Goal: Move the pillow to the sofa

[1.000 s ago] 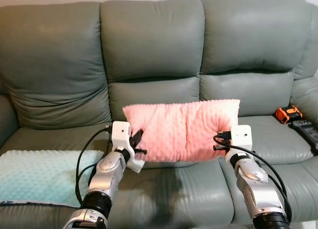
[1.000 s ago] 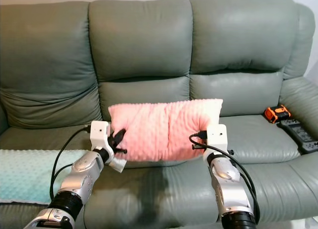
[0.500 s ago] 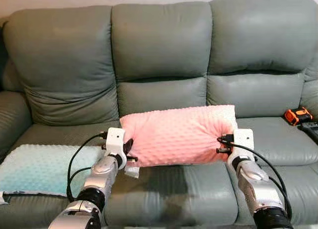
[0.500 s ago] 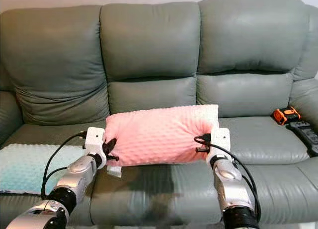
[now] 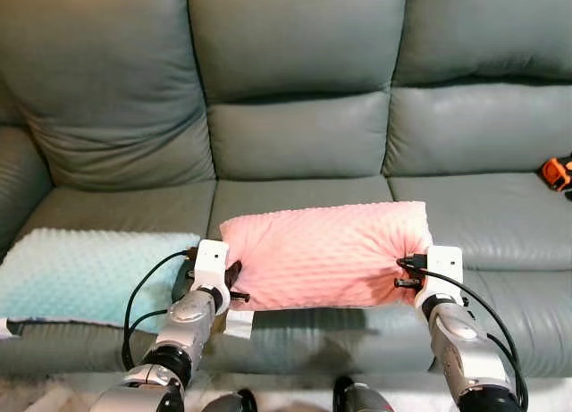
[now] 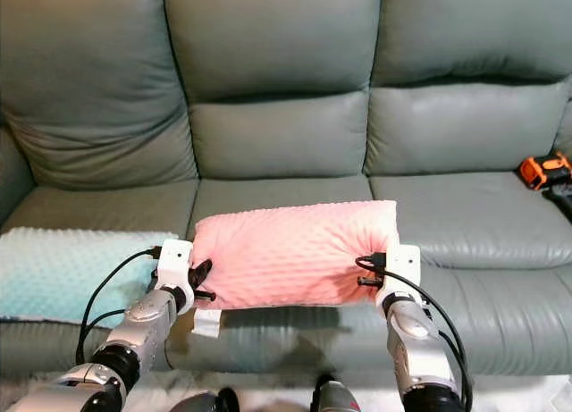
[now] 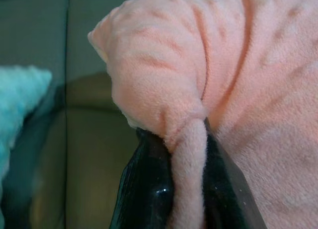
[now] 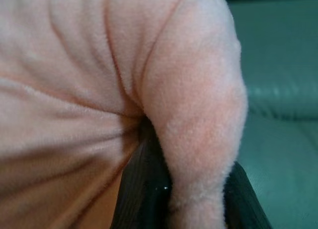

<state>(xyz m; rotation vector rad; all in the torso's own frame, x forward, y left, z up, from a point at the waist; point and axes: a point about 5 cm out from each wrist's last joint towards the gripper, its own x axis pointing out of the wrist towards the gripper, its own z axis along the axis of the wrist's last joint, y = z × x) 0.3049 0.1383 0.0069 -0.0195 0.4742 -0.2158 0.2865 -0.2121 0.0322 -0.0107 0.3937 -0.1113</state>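
— While both arms carry it, where's the pillow?
— Over the sofa seat's front edge, long axis across, left end effector and right end effector each pinching an end fold. Seat lies straight ahead.

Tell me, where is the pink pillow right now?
The pink pillow is over the sofa's middle seat, pinched between the left gripper and right gripper, with a teal pillow to its left.

No readable text, label, brand or number anywhere; the white tag under the pink pillow seems blank.
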